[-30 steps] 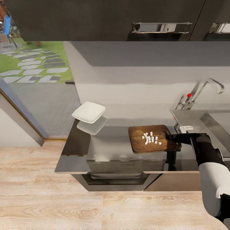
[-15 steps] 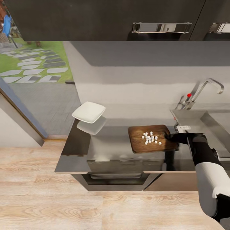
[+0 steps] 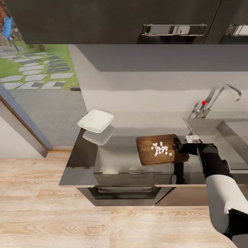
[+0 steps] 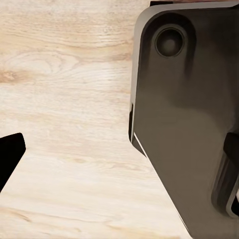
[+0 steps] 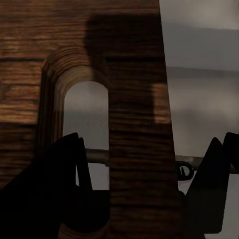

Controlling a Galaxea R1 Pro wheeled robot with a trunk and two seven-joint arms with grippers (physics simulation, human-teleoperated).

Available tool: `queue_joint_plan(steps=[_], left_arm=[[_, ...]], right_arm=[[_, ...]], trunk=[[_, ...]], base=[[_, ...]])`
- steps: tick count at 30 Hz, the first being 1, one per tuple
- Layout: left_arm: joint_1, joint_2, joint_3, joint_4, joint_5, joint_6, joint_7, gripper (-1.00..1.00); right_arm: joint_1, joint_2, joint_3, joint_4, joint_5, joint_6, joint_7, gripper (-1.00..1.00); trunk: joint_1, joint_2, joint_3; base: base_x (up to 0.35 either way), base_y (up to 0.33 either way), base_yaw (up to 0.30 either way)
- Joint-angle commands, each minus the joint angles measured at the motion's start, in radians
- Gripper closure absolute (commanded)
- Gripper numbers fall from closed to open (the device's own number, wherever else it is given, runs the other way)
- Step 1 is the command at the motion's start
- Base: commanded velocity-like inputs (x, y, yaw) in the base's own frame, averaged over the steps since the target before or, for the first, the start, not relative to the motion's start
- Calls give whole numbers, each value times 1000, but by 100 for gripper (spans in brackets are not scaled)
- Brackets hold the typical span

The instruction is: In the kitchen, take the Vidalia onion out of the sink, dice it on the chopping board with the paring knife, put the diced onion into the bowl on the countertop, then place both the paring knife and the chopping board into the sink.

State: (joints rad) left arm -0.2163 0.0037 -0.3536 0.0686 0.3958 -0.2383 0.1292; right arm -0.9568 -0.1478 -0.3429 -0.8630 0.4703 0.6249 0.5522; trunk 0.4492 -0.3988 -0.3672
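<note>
The brown chopping board (image 3: pixel 148 155) lies on the grey countertop (image 3: pixel 113 156) with a cluster of white diced onion (image 3: pixel 160 148) on it. My right gripper (image 3: pixel 180 148) is open around the chopping board at its handle end, next to the sink (image 3: pixel 206 128). Up close, one finger (image 5: pixel 64 172) sits in the slot-shaped hole (image 5: pixel 85 114) and the other finger (image 5: pixel 215 172) is outside the wooden board's (image 5: pixel 134 69) edge. The white bowl (image 3: pixel 96 121) stands at the counter's far left corner. The paring knife is out of view. My left gripper (image 4: pixel 122 159) hangs open over the floor.
The curved chrome tap (image 3: pixel 220 93) with its red knob (image 3: pixel 204 102) rises behind the sink. Glossy black upper cabinets (image 3: pixel 113 20) hang above. The counter's front edge drops to pale wood floor (image 3: pixel 103 224). The robot's dark base (image 4: pixel 189 124) lies under the left arm.
My right gripper has moved a little to the left, and the chopping board with the diced onion has gone with it. The bowl has stayed put.
</note>
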Motion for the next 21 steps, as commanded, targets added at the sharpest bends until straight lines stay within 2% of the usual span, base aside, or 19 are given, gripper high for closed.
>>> queue_joint_plan(steps=[1,10,11,21], left_arm=[[-2,-1,-8,4,6,-6,1,-100],[-2,-1,-8,4,6,-6,1,-100],[-2,-1,-8,4,6,-6,1,-100],[-2,-1,-8,4,6,-6,1,-100]], right_arm=[[0,0,-2,5,13,4,10,-100],[0,0,-2,5,13,4,9,-100],[0,0,-2,88,13,4,9,-100],[0,0,-2,87,13,4,7,-100]], trunk=[[1,-1,-2],[1,-1,-2],[1,-1,-2],[1,-1,-2]], base=[[0,0,0],[0,0,0],[0,0,0],[0,0,0]])
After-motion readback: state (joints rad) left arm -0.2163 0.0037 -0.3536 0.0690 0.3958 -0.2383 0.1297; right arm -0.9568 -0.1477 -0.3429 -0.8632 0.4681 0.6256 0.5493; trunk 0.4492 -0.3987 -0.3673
